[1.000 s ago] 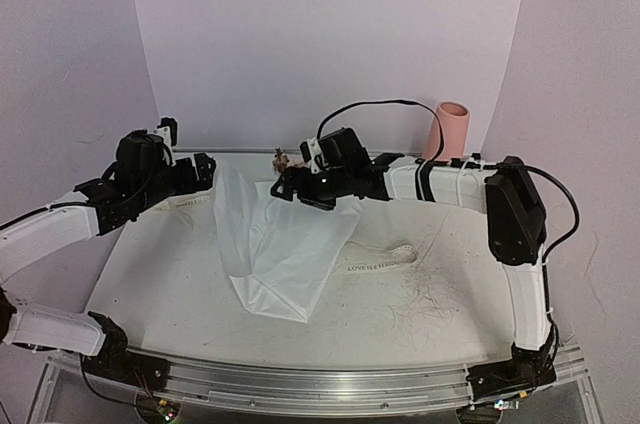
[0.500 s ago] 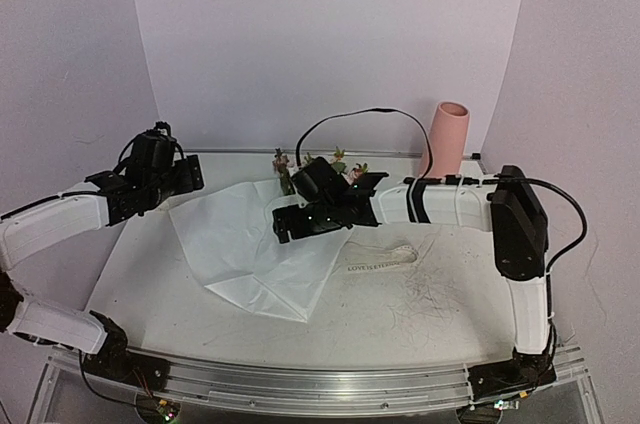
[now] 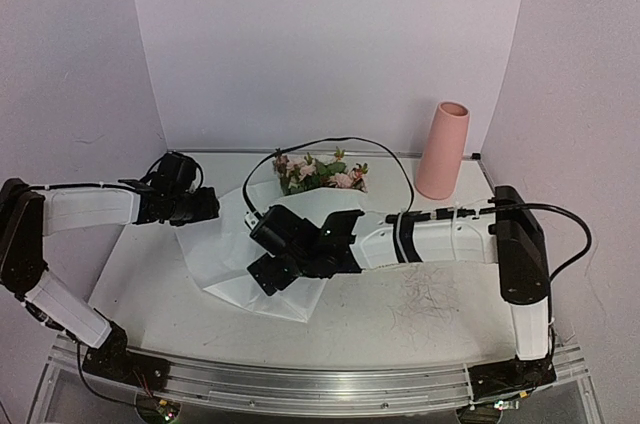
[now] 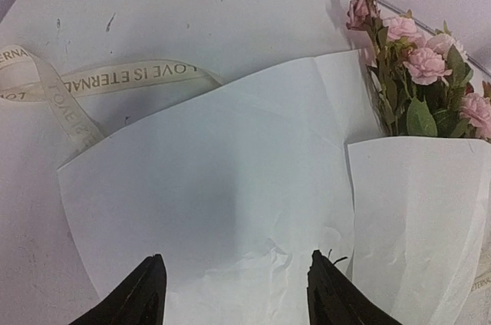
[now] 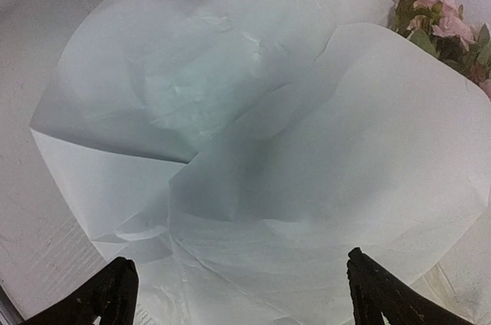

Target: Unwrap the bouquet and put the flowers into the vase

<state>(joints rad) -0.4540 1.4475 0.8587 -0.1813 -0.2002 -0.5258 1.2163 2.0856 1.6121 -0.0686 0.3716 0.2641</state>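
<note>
Unwrapping mostly done; vase (image 3: 443,149) holds no stems.
On the surface (image 3: 420,314) the white paper (image 3: 225,249) lies spread open, well left of the vase. Over its near part the right claw (image 5: 245,290) gapes wide; at its left edge the left claw (image 4: 234,294) is part-spread; neither grips anything. At its far edge the flowers (image 3: 320,172) lie, stems under a fold; the ribbon (image 4: 115,80) loose beside it. Left: free flowers, load vase.

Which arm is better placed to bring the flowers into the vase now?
Right, probably: the vase stands on its side, the flowers lie centrally, and the right gripper is open, empty.
</note>
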